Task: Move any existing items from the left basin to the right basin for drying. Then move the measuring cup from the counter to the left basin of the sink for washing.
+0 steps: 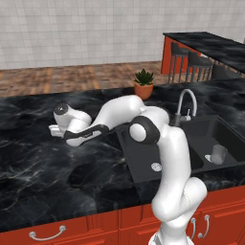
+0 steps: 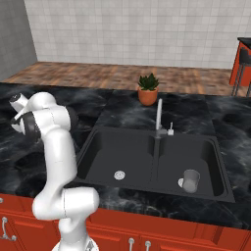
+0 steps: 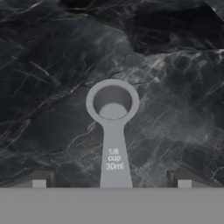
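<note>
A: Arm's swung out left of the sink [image 1: 143,165], elbow bent over the left basin's near corner, hand pointing down at the black counter [image 1: 43,158].

B: And the gripper [image 3: 111,181]?

A: Spread wide, holding nothing. The grey measuring cup [image 3: 112,127] lies flat on the counter directly under it, handle running between the fingertips [image 3: 39,179], bowl beyond them.

B: Further along?

A: A glass [image 2: 190,180] stands in the sink's right basin. Behind the sink, the faucet [image 2: 159,117], then a potted plant [image 2: 147,89].

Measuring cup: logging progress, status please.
Gripper open, above the handle. Measuring cup flat on counter, ungrasped. Glass in right basin. Nothing blocking.
</note>
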You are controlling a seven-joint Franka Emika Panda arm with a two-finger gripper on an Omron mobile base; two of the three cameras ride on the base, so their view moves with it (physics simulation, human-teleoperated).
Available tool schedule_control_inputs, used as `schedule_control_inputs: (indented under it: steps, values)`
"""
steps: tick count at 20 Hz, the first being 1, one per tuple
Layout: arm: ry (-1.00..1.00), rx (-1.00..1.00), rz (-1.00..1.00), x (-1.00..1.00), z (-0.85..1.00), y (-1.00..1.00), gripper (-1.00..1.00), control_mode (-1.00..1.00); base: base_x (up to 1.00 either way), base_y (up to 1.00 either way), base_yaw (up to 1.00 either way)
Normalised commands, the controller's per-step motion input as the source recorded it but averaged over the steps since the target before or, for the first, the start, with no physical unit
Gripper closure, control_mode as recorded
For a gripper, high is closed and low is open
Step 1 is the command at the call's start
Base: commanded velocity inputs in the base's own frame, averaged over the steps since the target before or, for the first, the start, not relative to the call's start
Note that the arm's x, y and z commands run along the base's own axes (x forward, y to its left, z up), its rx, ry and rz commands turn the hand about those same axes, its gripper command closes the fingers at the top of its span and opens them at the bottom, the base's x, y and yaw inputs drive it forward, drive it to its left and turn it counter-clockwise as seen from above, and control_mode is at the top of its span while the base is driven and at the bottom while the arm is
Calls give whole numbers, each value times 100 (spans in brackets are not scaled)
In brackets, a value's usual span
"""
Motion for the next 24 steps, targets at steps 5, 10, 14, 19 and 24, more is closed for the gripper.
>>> schedule_control_inputs:
  steps: [5,10,14,19,24]
  values:
    - [0,0,0,10,-12,0,-100,-100,0,0,0]
    - [0,0,0,7,-13,0,-100,-100,0,0,0]
    - [0,0,0,18,-15,0,-100,-100,0,0,0]
    - [0,1,0,16,-9,0,-100,-100,0,0,0]
    - [0,2,0,12,-10,0,-100,-100,0,0,0]
